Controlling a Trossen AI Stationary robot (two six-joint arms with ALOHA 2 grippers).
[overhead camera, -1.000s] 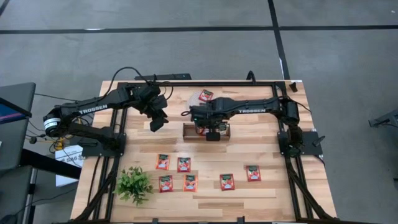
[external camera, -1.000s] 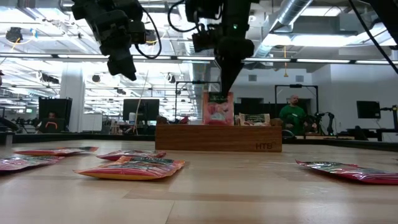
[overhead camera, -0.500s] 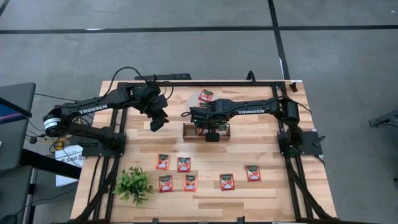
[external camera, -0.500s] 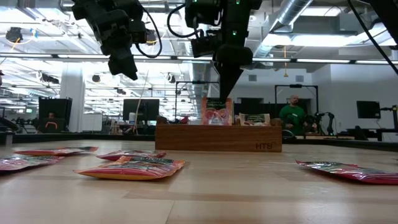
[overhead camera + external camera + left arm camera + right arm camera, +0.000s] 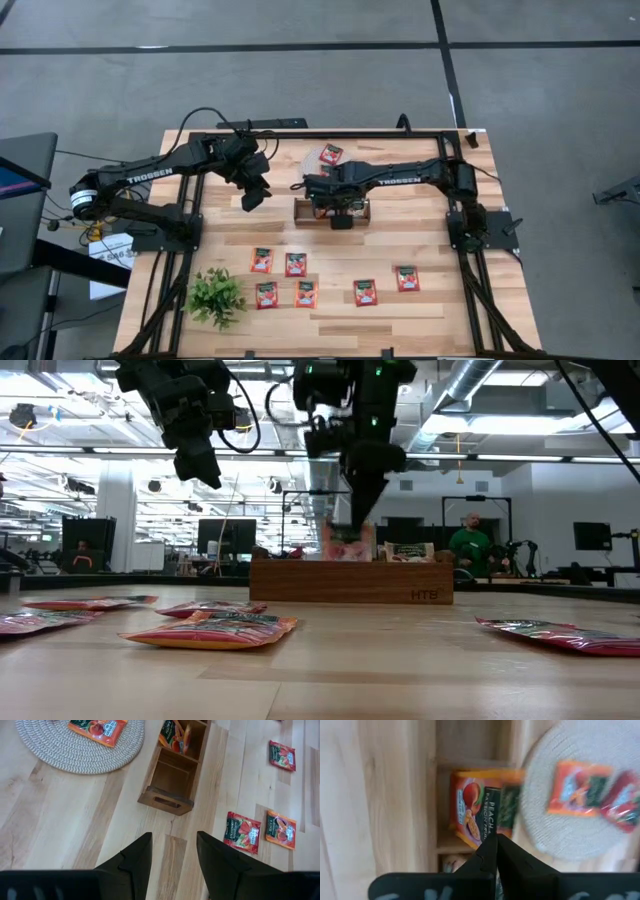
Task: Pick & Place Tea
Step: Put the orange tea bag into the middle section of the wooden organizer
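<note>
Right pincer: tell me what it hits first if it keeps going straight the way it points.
Probably the orange peach tea sachet standing in the brown wooden compartment tray. The shut right pincer points down right at it, though depth is unclear, so contact can't be ruled out.

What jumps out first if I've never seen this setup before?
Probably the right gripper, shut and poised over the wooden tray mid-table, where an upright tea sachet stands. Next, six red-orange sachets lie flat along the table's near side, beside a small green plant. The left gripper hovers open nearby.
</note>
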